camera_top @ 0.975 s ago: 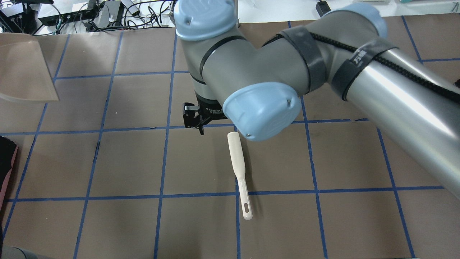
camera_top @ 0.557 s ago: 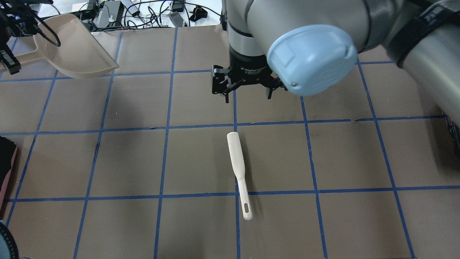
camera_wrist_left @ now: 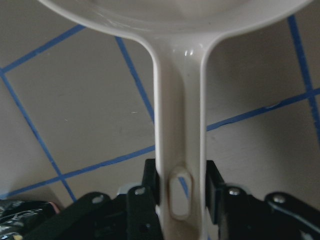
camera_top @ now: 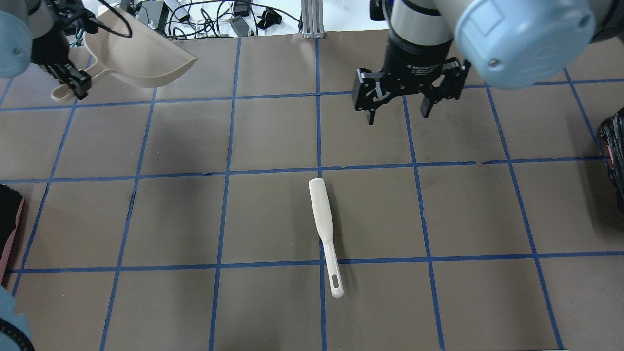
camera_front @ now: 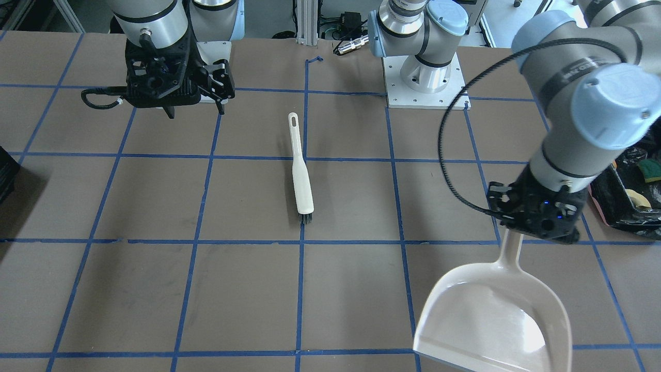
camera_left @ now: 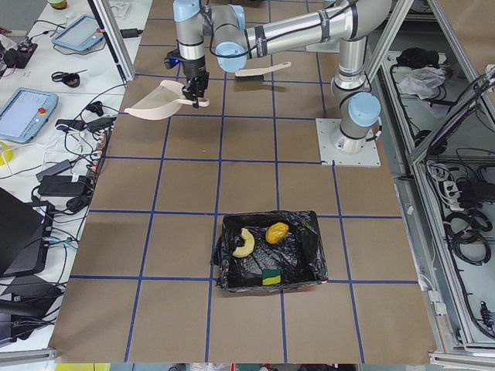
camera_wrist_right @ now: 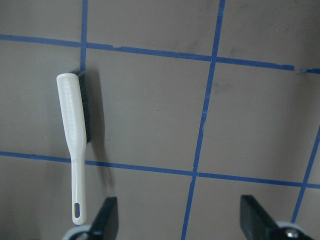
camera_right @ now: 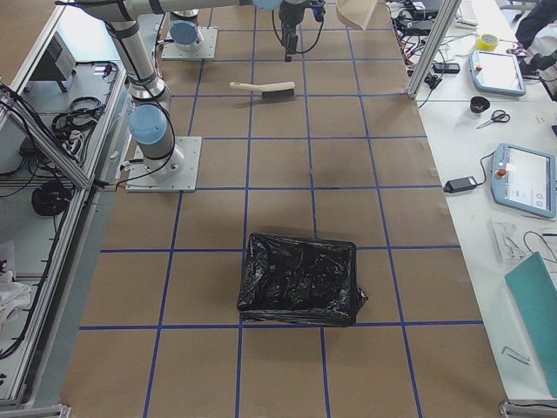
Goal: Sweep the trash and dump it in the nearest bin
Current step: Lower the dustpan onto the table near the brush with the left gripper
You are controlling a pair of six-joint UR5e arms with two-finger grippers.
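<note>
The trash lies in the bin (camera_left: pixel 309 232), a black-bagged box at the table's left end: a pale peel (camera_left: pixel 244 243), an orange-brown lump (camera_left: pixel 277 231) and a yellow sponge wedge (camera_left: pixel 271 277). That bin (camera_front: pixel 614 199) shows at the front view's right edge. My left gripper (camera_top: pixel 68 80) is shut on the handle of the beige dustpan (camera_top: pixel 141 53), held above the far left of the table. The handle (camera_wrist_left: pixel 180 135) sits between the fingers (camera_wrist_left: pixel 213 186). My right gripper (camera_top: pixel 397 112) hangs open and empty, far right of the white brush (camera_top: pixel 324 229), which lies flat mid-table.
A second black-bagged bin (camera_right: pixel 300 279) stands at the table's right end, with nothing showing inside it. Cables and electronics (camera_top: pixel 161 17) crowd the far edge. Blue tape lines grid the brown table (camera_top: pixel 273 136). Both arm bases (camera_front: pixel 423 77) stand at the robot's side.
My right gripper has moved away from the brush, toward the far right of the table, still open. My left arm has carried the dustpan rightward into the top left of the overhead view.
</note>
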